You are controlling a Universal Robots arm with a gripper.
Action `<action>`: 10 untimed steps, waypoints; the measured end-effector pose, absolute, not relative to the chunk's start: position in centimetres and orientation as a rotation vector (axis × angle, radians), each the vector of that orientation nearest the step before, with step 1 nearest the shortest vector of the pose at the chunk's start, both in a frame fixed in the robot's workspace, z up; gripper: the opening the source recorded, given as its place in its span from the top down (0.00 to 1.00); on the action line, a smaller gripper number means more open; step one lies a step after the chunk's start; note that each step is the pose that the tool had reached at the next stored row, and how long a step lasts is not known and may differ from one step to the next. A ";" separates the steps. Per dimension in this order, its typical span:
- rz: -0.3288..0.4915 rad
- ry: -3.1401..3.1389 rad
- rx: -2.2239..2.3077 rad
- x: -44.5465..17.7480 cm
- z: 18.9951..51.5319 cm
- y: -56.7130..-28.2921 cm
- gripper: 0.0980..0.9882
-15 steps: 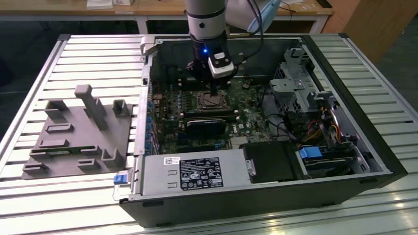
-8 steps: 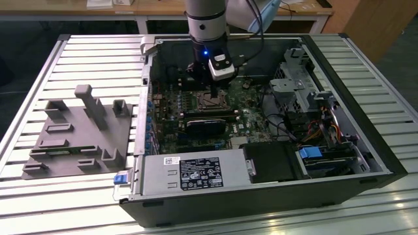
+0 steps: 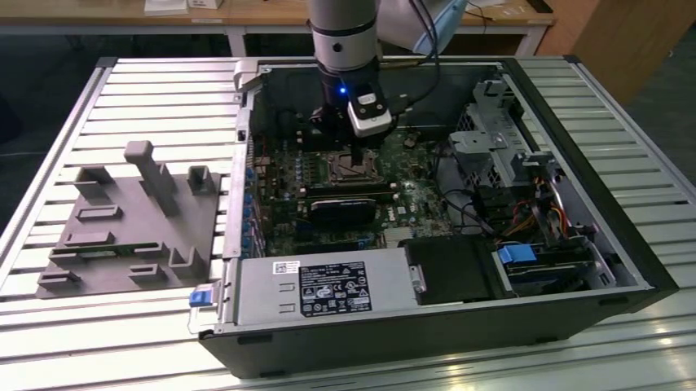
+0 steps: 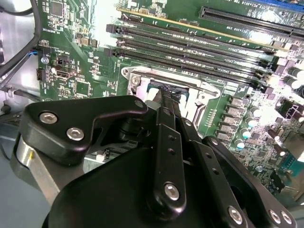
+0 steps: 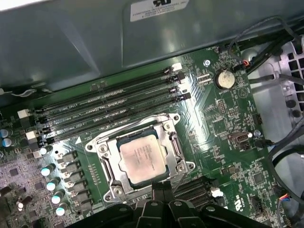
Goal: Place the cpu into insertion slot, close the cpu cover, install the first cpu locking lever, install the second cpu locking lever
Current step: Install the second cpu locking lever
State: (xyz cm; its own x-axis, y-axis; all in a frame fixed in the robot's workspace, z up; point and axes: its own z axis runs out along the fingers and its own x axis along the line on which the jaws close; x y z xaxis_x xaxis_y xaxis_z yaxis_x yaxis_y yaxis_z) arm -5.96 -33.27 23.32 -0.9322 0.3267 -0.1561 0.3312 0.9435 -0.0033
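In the first wrist view the cpu (image 5: 142, 157), a flat silver-grey square, lies in the insertion slot (image 5: 97, 146) on the green motherboard. The cpu cover (image 5: 167, 134), a thin silver frame, lies flat around the chip. My gripper (image 5: 160, 186) is shut, its black tips pressed together at the socket's edge beside the cpu, with nothing seen between them. In the second wrist view the gripper (image 4: 167, 95) reaches down onto the slot's metal rim (image 4: 137, 76) and hides the chip. In the exterior view the gripper (image 3: 357, 151) hangs inside the open computer case over the slot (image 3: 350, 169). How the locking levers stand is unclear.
Long black memory slots (image 5: 109, 111) run beside the socket. A black block (image 3: 339, 212) and the power supply (image 3: 321, 285) lie toward the case's front. The drive cage and cables (image 3: 500, 142) stand at the exterior view's right. A grey fixture (image 3: 130, 220) rests on the slatted table.
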 end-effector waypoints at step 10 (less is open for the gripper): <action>-0.044 2.945 0.501 -6.0 24.3 -33.6 1.00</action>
